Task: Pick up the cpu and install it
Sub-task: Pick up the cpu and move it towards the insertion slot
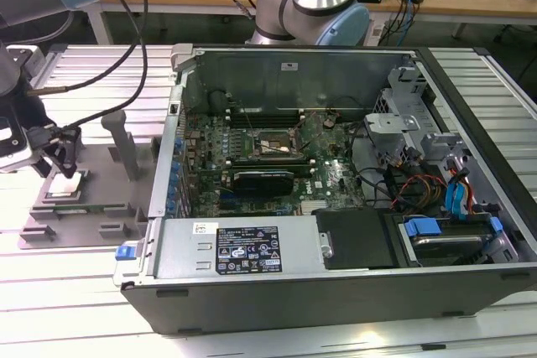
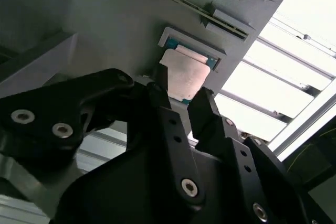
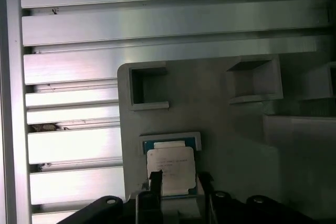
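your black two-fingered gripper is hovering at the exterior view's left, low over the grey plastic tray with raised blocks, which is resting on the ribbed aluminium table. the cpu, a small flat square chip with a silvery-white metal top, is lying flat in a shallow framed recess of that tray, directly beneath the gripper. in both wrist views the black fingers are standing parted only a little, by less than the chip's width, above the cpu, and they are gripping nothing; you cannot tell whether the tips are touching it. the open dark computer case is sitting to the tray's right, with the black rectangular socket frame on its green motherboard, well apart from the chip.
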Controlling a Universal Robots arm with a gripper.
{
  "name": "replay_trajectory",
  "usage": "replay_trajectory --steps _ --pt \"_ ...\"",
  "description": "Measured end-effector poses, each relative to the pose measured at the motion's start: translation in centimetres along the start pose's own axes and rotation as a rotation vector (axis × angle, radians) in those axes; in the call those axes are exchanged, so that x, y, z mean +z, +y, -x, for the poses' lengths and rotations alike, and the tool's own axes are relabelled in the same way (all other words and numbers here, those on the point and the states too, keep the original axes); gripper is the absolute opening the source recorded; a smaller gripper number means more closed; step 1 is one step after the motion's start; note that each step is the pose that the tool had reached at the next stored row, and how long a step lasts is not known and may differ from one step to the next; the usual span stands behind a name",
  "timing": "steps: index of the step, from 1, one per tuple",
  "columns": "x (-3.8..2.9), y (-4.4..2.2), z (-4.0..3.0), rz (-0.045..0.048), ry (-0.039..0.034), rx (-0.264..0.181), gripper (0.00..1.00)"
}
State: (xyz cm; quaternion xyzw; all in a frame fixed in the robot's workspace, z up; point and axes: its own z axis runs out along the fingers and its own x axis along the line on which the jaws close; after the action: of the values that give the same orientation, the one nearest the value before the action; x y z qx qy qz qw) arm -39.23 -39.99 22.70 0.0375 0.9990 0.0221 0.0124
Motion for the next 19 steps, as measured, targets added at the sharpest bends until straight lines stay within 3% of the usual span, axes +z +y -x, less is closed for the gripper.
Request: replay_trajectory --steps 2,3,4,9,19 --pt "0.00 0.00 0.00 -0.0001 0.0000 0.000 0.60" --pt "0.01 0.00 0.00 0.0000 0.0000 0.000 0.60" --pt "0.01 0.00 0.00 -0.0001 0.0000 0.000 0.66" --pt "1.70 -0.07 0.16 0.0011 0.0001 0.000 0.66" --pt "3.14 0.04 0.21 0.0014 0.0002 -0.001 0.66"
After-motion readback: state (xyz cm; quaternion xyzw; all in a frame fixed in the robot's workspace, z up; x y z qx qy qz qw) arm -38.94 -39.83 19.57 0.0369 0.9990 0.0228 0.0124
